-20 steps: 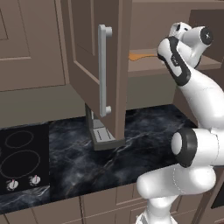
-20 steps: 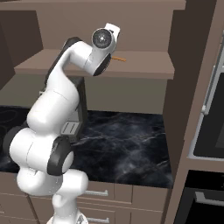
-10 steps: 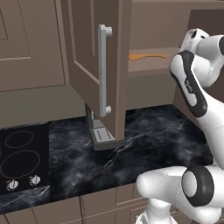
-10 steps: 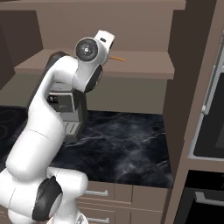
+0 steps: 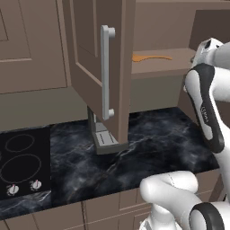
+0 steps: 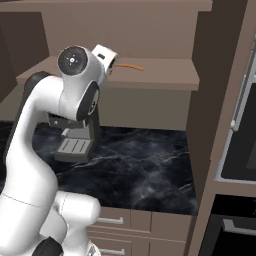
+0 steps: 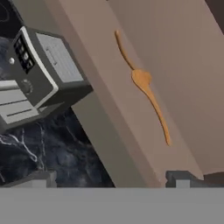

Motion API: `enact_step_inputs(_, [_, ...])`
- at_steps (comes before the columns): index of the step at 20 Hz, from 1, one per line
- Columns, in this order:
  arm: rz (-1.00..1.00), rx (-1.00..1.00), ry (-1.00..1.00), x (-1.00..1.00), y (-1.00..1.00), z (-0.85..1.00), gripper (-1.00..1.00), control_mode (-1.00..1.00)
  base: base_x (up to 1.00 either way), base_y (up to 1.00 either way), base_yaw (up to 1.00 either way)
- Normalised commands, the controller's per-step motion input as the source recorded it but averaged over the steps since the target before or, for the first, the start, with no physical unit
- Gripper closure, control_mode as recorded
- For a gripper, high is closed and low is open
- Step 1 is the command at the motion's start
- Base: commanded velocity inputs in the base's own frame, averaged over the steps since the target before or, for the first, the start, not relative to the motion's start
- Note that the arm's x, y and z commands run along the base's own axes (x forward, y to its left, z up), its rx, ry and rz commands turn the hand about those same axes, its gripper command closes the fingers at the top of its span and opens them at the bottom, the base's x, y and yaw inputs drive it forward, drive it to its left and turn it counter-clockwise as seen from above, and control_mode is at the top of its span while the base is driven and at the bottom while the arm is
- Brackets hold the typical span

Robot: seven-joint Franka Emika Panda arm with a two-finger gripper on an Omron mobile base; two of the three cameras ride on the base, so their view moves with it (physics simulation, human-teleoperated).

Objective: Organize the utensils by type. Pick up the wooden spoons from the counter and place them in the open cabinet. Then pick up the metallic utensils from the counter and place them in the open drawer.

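Two wooden spoons lie end to end on the shelf of the open cabinet, and they appear as an orange-brown streak on the shelf. My gripper hangs open just in front of the shelf edge with nothing between its fingers. It is apart from the spoons. The cabinet door stands swung out to the left of the shelf. Below lies the black marble counter. The metallic utensils and the drawer are out of view.
A grey appliance stands on the counter under the cabinet door. A cooktop sits at the counter's left end. A tall panel and an oven close off the right side.
My hand has drawn back a little from the shelf, and the arm's upper links have swung down and back. The spoons stay on the shelf and the gripper remains open.
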Motion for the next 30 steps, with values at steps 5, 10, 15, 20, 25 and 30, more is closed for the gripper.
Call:
enact_step_inputs(5, [0.00, 0.12, 0.35, -0.59, 0.09, 0.13, -1.00, -1.00, 0.00, 0.00, 0.00])
enact_step_inputs(10, [0.00, 0.15, 0.16, -0.46, 0.23, -0.12, -1.00, -1.00, 0.00, 0.00, 0.00])
enact_step_inputs(15, [0.00, 0.05, 0.03, -0.36, 0.47, -0.56, -1.00, -1.00, 0.00, 0.00, 0.00])
enact_step_inputs(20, [-0.05, 0.14, 0.05, -0.20, 0.30, -0.38, -1.00, -1.00, 0.00, 0.00, 0.00])
enact_step_inputs(25, [-0.22, 0.26, 0.13, -0.06, 0.03, -0.01, -1.00, -1.00, 0.00, 0.00, 0.00])
enact_step_inputs(30, [-0.23, 0.30, 0.15, -0.08, 0.04, 0.00, -1.00, -1.00, 0.00, 0.00, 0.00])
